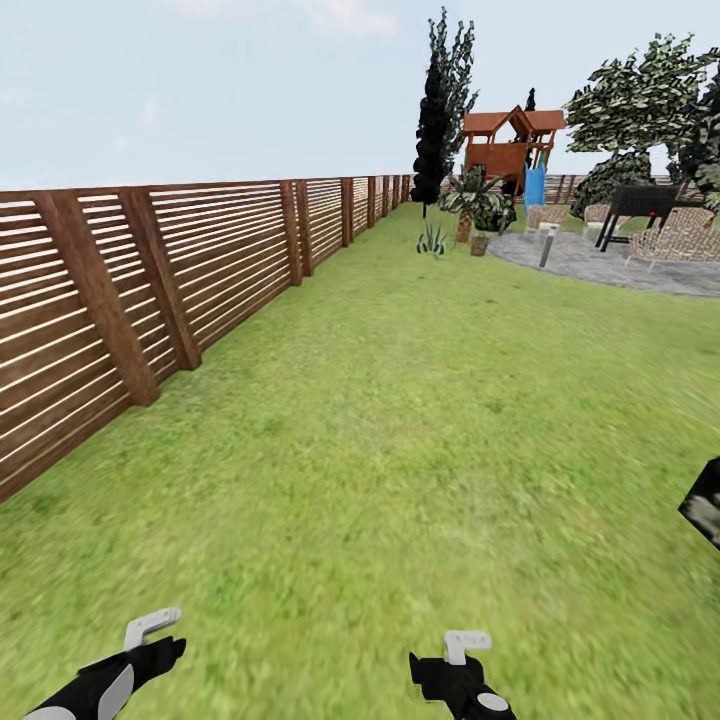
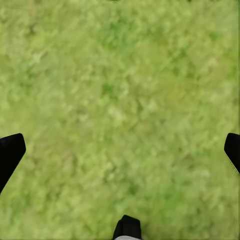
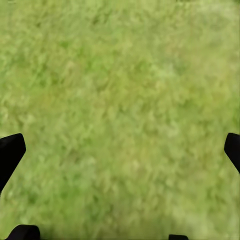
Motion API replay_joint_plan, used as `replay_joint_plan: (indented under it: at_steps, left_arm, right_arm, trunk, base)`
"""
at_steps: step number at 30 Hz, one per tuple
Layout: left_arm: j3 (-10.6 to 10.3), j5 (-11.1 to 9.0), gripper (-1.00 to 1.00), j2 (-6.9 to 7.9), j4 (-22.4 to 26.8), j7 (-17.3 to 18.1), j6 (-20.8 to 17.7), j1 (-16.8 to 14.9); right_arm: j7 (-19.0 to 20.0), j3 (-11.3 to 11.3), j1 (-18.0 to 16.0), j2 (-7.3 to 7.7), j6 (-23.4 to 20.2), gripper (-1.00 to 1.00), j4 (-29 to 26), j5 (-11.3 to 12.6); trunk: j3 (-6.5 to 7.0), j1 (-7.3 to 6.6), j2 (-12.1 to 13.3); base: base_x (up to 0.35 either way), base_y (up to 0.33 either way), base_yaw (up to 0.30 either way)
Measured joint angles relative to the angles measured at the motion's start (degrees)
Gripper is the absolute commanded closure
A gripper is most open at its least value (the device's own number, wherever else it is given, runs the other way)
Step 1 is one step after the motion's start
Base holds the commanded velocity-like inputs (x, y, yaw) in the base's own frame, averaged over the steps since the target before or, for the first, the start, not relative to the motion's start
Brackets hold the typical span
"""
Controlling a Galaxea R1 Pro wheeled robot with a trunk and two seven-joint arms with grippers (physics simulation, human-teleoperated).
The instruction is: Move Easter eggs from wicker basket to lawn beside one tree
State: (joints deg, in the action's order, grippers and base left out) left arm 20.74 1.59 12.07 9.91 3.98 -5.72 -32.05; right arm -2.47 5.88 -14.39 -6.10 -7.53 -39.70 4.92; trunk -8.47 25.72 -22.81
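The lawn [image 1: 400, 420] stretches ahead beside a slatted wooden fence [image 1: 150, 290] toward a wooden playhouse [image 1: 510, 150], a paved patio [image 1: 610, 262] and a tree [image 1: 640, 110] with a mottled green-grey crown far off at the right. Both arms hang low over the grass: the left gripper [image 2: 120, 150] and the right gripper [image 3: 120, 150] each have fingers spread wide apart, holding nothing (only grass lies between them).
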Motion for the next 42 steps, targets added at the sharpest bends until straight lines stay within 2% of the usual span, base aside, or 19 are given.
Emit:
replay_joint_plan:
  at_steps: [10,42]
  left_arm:
    - [0.0,0.0,-1.00,-0.02,0.0,0.0,0.0,0.0]
    - [0.0,0.0,-1.00,-0.01,0.0,0.0,0.0,0.0]
  right_arm:
    - [0.0,0.0,0.0,0.00,0.0,-1.00,0.0,-0.1]
    - [0.0,-0.1,0.0,0.09,0.1,-1.00,0.5,0.1]
  trunk:
    - [0.22,0.00,0.0]
    - [0.23,0.00,0.0]
  base:
    - [0.290,0.000,-0.105]
    - [0.290,0.000,-0.001]
